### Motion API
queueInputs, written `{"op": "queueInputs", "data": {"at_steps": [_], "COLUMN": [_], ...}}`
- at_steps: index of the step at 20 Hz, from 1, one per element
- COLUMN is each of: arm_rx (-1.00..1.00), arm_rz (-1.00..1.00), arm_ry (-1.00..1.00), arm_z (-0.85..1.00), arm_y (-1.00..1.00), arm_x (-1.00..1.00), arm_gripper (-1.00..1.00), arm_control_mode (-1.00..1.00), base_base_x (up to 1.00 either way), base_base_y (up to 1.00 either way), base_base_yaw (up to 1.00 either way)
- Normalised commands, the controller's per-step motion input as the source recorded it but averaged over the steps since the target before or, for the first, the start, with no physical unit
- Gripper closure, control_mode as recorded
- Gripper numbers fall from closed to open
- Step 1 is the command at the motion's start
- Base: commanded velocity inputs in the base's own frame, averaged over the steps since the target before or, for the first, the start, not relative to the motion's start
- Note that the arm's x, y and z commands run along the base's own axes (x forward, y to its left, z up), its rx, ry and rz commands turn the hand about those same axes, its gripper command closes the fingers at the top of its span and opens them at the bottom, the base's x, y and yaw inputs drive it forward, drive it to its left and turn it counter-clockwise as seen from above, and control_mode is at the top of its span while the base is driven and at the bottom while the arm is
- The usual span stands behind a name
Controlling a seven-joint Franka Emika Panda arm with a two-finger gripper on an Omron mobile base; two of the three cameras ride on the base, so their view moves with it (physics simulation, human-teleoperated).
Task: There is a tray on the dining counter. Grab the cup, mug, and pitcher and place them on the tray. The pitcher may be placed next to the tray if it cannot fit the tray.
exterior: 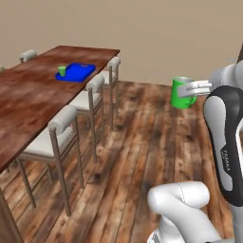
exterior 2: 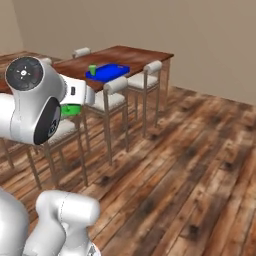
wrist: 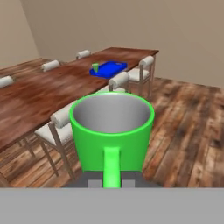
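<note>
Gripper [exterior: 193, 88] pinches the mug [exterior: 182, 93] by its handle only — it may swing, missing the tray [exterior: 76, 72] near the counter [exterior: 28, 95] far corner.

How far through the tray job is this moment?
Done: the cup stands on the tray on the dining counter. In hand: the gripper is shut on the mug, carried above the floor. Left: set the mug down, then fetch the pitcher.

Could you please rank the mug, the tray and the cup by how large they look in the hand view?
1. mug, held close to the camera, so nearness inflates it
2. tray
3. cup
</note>
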Motion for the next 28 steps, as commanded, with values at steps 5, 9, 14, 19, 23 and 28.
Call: {"op": "queueInputs", "data": {"at_steps": [5,9,14,19,23,28], "arm_rx": [0.00,0.00,0.00,0.00,0.00,0.00], "arm_rz": [0.00,0.00,0.00,0.00,0.00,0.00], "arm_ry": [0.00,0.00,0.00,0.00,0.00,0.00], "arm_z": [0.00,0.00,0.00,0.00,0.00,0.00], "arm_y": [0.00,0.00,0.00,0.00,0.00,0.00], "arm_x": [0.00,0.00,0.00,0.00,0.00,0.00], "arm_gripper": [1.00,1.00,1.00,1.00,1.00,1.00], "arm_control_mode": [1.00,1.00,1.00,1.00,1.00,1.00], "base_base_x": [1.00,0.93,0.65,0.77,0.73,0.64], "base_base_y": [-0.50,-0.59,-0.95,-0.94,-0.93,-0.89], "base_base_yaw": [0.20,0.27,0.43,0.46,0.46,0.43]}}
